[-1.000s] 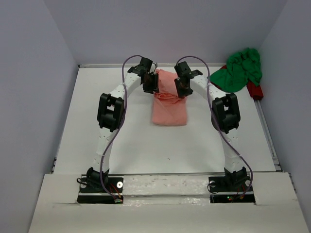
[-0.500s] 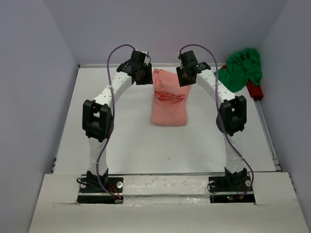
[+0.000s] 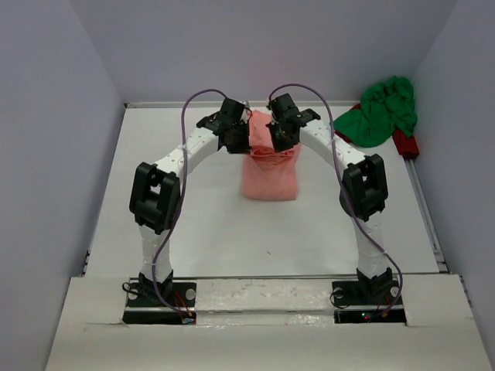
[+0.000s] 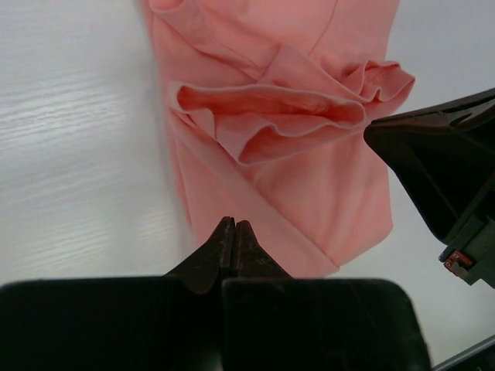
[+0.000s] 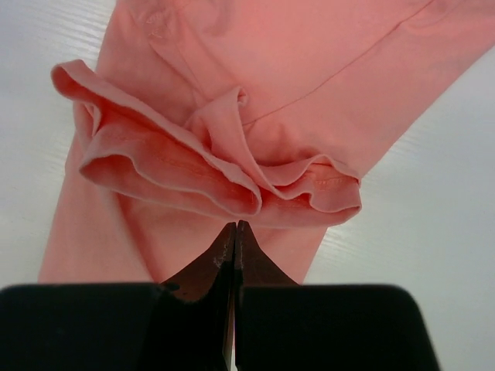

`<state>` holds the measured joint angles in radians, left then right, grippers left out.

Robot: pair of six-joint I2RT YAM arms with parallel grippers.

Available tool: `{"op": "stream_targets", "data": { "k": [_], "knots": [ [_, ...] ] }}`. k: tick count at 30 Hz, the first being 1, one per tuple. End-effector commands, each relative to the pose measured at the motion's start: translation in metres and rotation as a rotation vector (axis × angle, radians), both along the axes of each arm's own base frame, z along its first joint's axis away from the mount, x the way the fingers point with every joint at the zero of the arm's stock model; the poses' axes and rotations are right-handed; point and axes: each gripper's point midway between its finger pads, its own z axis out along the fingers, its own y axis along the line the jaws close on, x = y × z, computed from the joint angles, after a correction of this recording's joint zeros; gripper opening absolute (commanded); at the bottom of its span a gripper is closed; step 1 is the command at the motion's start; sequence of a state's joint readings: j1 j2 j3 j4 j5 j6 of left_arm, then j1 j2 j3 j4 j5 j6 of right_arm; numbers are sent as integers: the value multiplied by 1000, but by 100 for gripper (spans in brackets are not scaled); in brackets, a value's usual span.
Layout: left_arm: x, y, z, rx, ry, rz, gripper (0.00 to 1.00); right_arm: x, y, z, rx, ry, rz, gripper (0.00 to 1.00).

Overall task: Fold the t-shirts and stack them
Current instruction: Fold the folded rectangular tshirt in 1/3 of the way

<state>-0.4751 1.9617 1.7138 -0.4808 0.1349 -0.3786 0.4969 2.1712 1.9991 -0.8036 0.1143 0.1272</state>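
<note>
The salmon pink t-shirt (image 3: 269, 174) lies folded into a narrow strip at the table's middle, with a ruffled, bunched fold (image 4: 271, 116) across its far part. The bright green t-shirt (image 3: 383, 112) sits crumpled at the back right corner. My left gripper (image 3: 236, 139) hovers over the pink shirt's far left edge, its jaws pressed together (image 4: 233, 224) with no cloth seen between them. Over the shirt's middle, just short of the ruffle (image 5: 232, 185), my right gripper (image 3: 280, 137) is shut too (image 5: 235, 226), also empty.
A red object (image 3: 405, 144) lies under the green shirt by the right rail. Walls enclose the white table (image 3: 193, 224) on three sides. The two wrists stand close together; the right one's black body (image 4: 441, 170) shows in the left wrist view.
Both grippers swung inward from the sides over the pink shirt's far part and went from open to shut. The shirt itself has not shifted.
</note>
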Motion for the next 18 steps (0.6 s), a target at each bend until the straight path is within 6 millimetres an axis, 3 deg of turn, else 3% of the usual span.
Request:
{"op": "stream_targets", "data": {
  "k": [1, 4, 11, 18],
  "knots": [
    [-5, -28, 9, -66, -23, -54, 0, -4, 1, 10, 29, -8, -17, 0],
    [-5, -36, 6, -71, -13, -67, 0, -8, -2, 9, 27, -3, -23, 0],
    [1, -49, -9, -101, 17, -86, 0, -20, -6, -17, 17, 44, -31, 0],
    [12, -59, -28, -105, 43, -95, 0, -12, -5, -26, 5, 34, -36, 0]
  ]
}}
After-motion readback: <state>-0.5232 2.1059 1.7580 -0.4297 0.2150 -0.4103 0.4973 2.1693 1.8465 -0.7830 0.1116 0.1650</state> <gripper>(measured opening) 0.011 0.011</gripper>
